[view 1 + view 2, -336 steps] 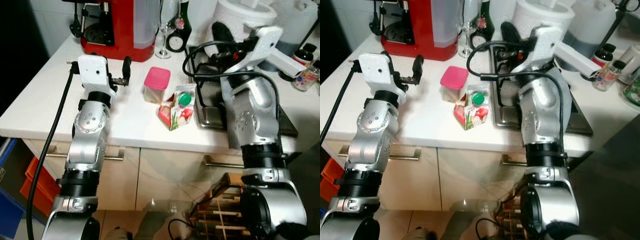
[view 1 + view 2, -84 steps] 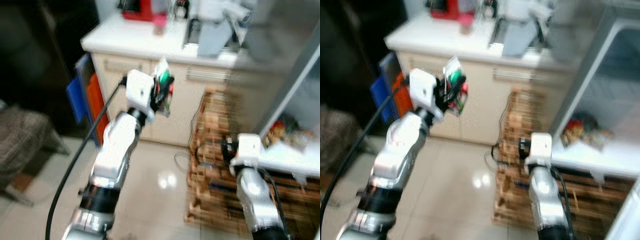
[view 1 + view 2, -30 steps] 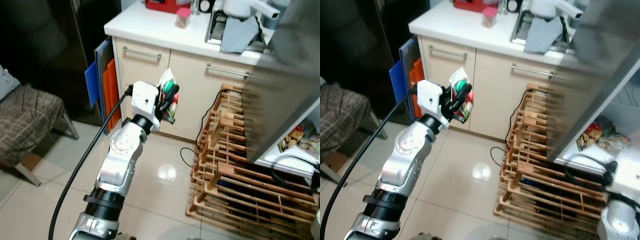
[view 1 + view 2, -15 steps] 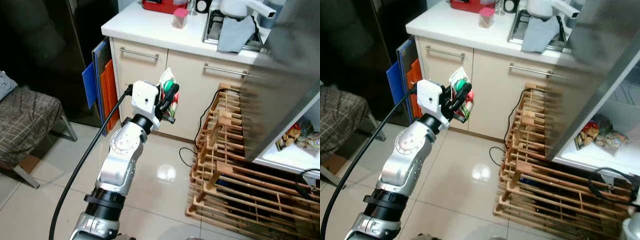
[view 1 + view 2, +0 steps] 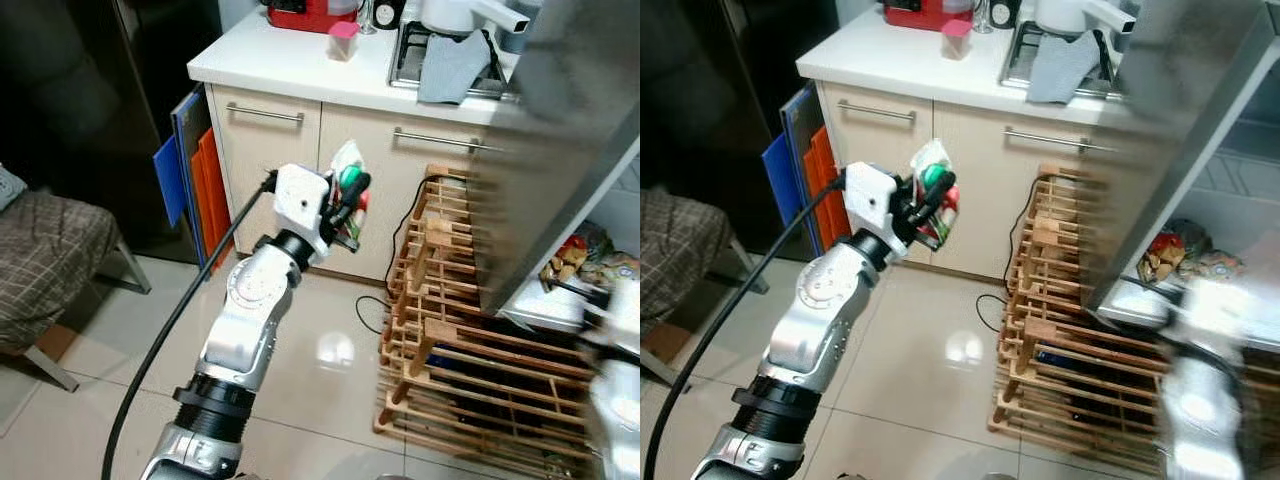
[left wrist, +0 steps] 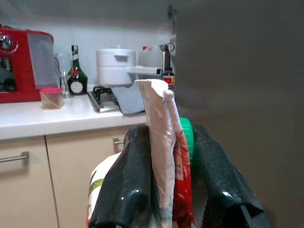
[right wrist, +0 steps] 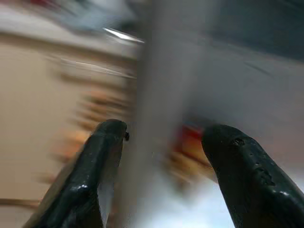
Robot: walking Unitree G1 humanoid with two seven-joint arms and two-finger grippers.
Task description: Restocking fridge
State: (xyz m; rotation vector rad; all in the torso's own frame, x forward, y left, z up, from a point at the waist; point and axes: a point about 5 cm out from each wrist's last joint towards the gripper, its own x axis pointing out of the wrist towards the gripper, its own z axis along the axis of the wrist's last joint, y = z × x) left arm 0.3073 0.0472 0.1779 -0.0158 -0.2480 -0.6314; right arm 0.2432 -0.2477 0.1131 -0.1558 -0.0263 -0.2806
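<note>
Left gripper (image 5: 350, 205): raised in front of the counter's cabinets, fingers (image 6: 128, 185) clamped on the carton.
Carton (image 6: 164, 156): small, red and white with a green cap (image 5: 351, 178); held upright between the fingers, on the near side of the counter, well short of the fridge.
Right gripper (image 7: 159, 156): fingers spread with nothing between them, pointing at the fridge door; the arm is a low blur in the head views, so its exact place is hard to tell.
Rack (image 5: 470, 370): wooden, on the floor against the counter's cabinets, below the fridge door.
Fridge door (image 5: 1180, 130): grey, swung out beside the counter; shelf (image 5: 1250, 300) behind it holds what look like packets.
Counter (image 5: 300, 65): white; pink-lidded tub (image 5: 343, 40) and red machine (image 5: 310, 12) on top, grey cloth (image 5: 452, 65) over the hob.
</note>
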